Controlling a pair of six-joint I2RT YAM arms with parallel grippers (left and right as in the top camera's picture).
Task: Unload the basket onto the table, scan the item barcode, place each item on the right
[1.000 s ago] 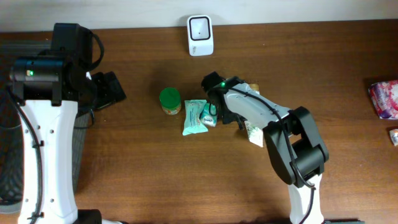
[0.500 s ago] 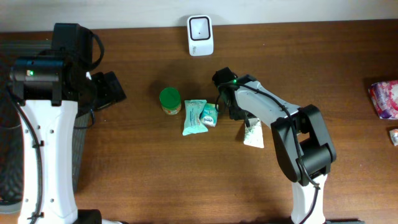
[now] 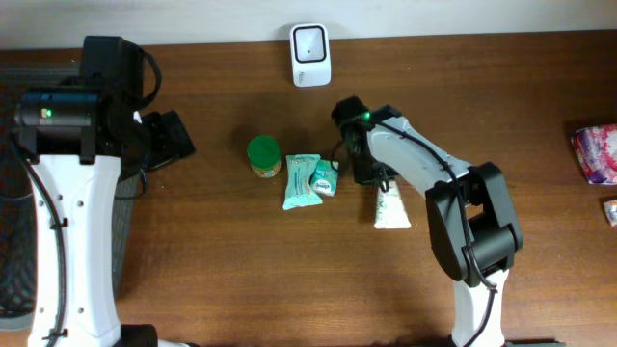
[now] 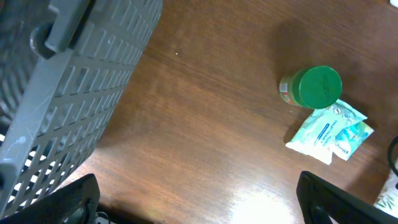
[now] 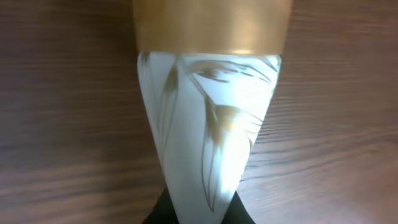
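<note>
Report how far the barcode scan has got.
Done: the right gripper is shut on the middle of the white tube, which lies on the table right of the green-lidded jar. In hand: that grip; no lift shows yet. Left: carry the tube to the white scanner at the far edge and show its barcode. The left gripper hangs open by the grey basket.

Table (image 3: 212,270): dark brown wood.
Far edge: white scanner (image 3: 310,55).
Centre: green-lidded jar (image 3: 263,154), teal packets (image 3: 301,181) just beside.
Right of centre: white tube (image 3: 390,205), apparently lying flat.
Right edge: pink packet (image 3: 596,152), cut off.
</note>
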